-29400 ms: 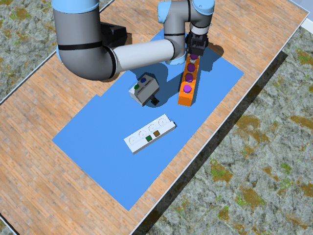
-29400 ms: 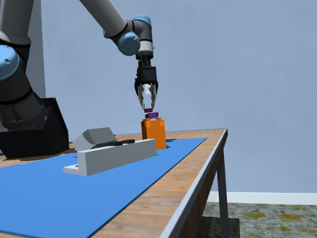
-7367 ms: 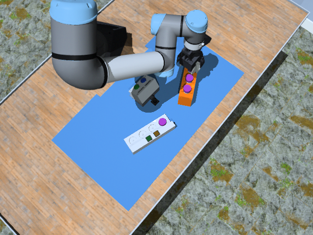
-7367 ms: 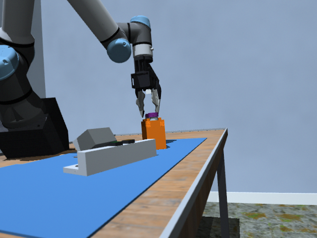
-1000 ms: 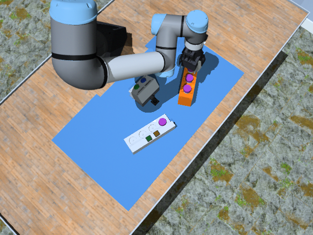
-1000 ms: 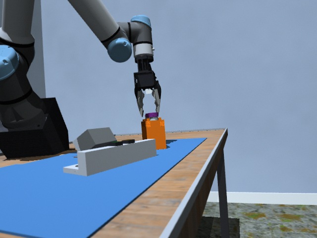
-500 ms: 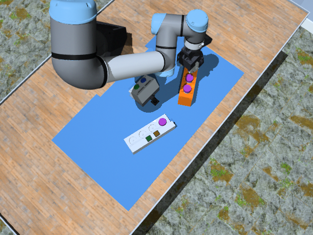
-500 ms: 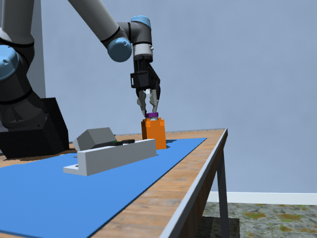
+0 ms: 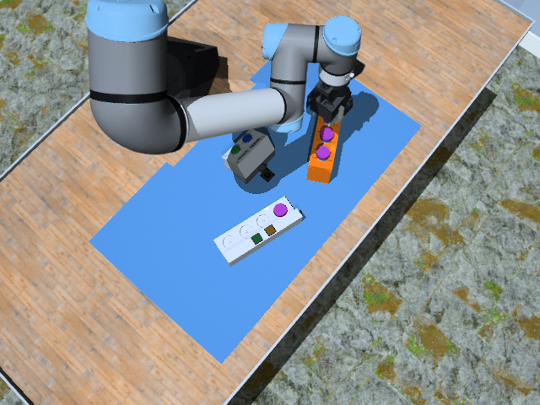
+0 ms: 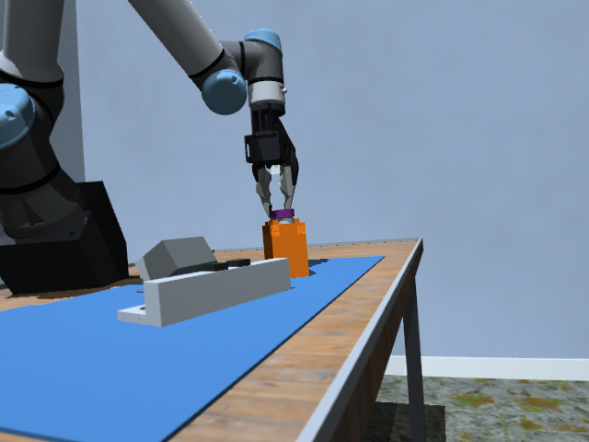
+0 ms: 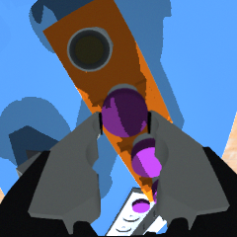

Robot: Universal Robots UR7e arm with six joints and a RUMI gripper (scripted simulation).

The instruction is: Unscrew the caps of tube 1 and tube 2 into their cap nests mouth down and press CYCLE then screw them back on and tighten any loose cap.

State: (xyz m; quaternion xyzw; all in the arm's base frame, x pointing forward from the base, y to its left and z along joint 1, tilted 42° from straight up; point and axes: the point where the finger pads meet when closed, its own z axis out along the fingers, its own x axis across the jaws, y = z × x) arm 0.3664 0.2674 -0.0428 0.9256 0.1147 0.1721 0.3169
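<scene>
Purple second cap (image 9: 326,121) (image 11: 124,113) — clamped in the tool (image 9: 330,118) (image 10: 278,211) (image 11: 124,113), uncapped tube 1 (image 11: 89,49) beside it, orange station (image 9: 319,171) (image 10: 291,250) (image 11: 61,32) below

Your mat (image 9: 174,244) (image 10: 119,371) (image 11: 197,59) lies on the table (image 9: 65,283) (image 10: 285,371) (image 11: 231,143). On it, the tube holder (image 9: 318,172) (image 10: 297,251) (image 11: 123,64) is to your left, and the cap tray (image 9: 230,256) (image 10: 218,296) (image 11: 127,206) is to your right. The key box (image 9: 257,159) (image 10: 190,257) (image 11: 26,164) sits closer to the arm's base than both. One cap (image 9: 279,210) (image 11: 140,205) is in nest 1, at the tray's left end. In the holder, tube 1 (image 11: 90,49) is at the left end, and three more caps sit in a row to its right.
</scene>
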